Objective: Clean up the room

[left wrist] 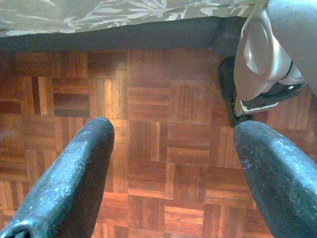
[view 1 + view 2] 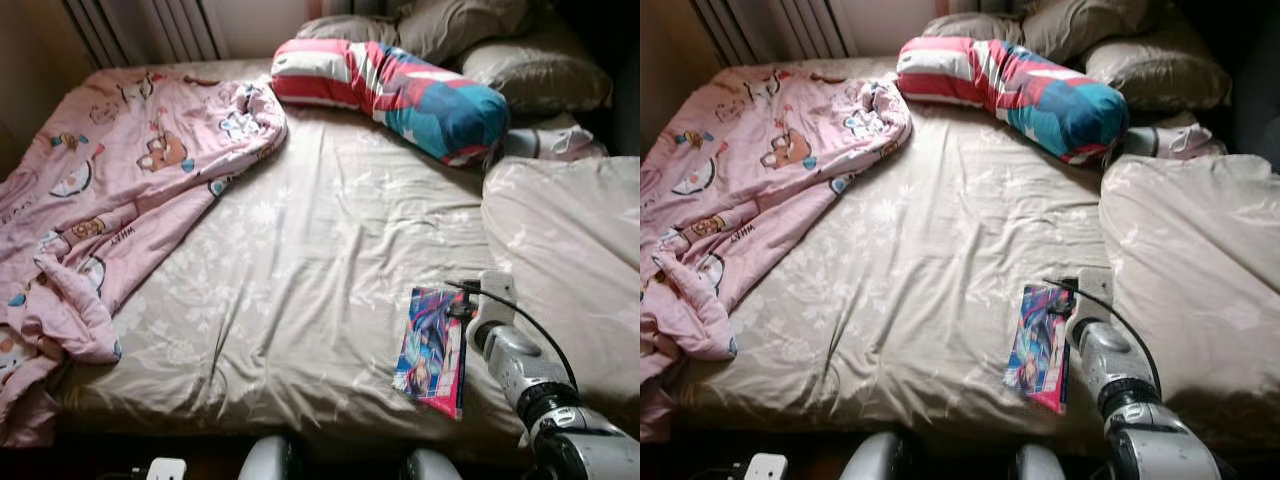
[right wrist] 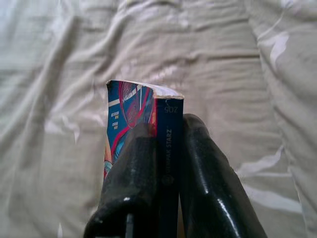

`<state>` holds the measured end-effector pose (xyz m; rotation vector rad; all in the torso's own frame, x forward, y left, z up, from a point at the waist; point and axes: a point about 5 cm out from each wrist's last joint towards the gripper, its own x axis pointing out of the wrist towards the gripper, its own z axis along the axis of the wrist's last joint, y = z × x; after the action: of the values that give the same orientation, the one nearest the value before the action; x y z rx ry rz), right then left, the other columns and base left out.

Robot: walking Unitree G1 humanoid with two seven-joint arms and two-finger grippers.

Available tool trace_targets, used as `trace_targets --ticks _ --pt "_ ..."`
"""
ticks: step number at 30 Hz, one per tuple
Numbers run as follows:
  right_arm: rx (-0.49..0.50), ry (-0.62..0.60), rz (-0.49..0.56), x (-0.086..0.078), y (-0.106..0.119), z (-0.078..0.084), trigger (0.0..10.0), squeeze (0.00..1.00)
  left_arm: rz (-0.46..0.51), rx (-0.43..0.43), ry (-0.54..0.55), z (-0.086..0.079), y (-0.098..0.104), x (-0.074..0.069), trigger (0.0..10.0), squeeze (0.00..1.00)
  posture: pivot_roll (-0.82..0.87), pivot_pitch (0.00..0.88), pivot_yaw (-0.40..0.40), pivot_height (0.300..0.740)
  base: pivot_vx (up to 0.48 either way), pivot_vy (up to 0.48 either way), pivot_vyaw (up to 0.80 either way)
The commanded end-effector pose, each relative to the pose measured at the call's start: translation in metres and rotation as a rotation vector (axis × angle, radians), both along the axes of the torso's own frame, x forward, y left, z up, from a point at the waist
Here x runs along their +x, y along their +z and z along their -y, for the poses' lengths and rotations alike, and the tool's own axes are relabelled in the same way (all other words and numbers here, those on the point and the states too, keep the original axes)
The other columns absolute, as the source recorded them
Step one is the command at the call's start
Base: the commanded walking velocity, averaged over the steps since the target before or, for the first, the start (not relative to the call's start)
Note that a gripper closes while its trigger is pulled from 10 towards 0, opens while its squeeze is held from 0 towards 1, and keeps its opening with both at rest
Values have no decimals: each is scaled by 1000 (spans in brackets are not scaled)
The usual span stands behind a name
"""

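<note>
A colourful book (image 2: 432,350) is held up above the front edge of the bed (image 2: 300,290), and the right gripper (image 3: 168,163) is closed on its spine. The left gripper (image 1: 173,163) hangs open above the parquet floor (image 1: 148,99). A pink blanket (image 2: 110,180) covers the bed's left side.

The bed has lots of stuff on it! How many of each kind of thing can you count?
Pink cartoon-print blanket: 1
Striped red, white and teal bolster pillow: 1
Beige pillows: 3
Beige floral duvet: 1
Colourful blue book, held in the right gripper: 1
Total: 7
</note>
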<state>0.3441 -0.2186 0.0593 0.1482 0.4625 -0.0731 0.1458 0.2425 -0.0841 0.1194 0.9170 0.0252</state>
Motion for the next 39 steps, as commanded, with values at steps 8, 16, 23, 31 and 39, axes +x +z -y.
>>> trace_targets --ticks 8,16,23,31,39 --pt "-55 49 -63 -2 -8 -7 10000 0 -31 29 -41 -9 -1 -12 10000 0 32 208 111 655 0 0 0" --pt "-149 114 -98 -4 -11 -8 10000 0 -35 32 -47 -10 -2 -16 10000 0 39 222 111 655 0 0 0" --pt "-201 129 -84 1 -4 -6 10000 0 -41 32 -44 -10 -3 -21 10000 0 47 233 104 655 0 0 0" --pt "-232 126 -54 8 7 -4 10000 0 -31 28 -43 -9 -4 -21 10000 0 51 236 103 655 0 0 0" --pt "-245 127 -58 8 7 -3 10000 965 -30 29 -46 -8 -4 -21 10000 0 48 233 105 655 0 0 0"
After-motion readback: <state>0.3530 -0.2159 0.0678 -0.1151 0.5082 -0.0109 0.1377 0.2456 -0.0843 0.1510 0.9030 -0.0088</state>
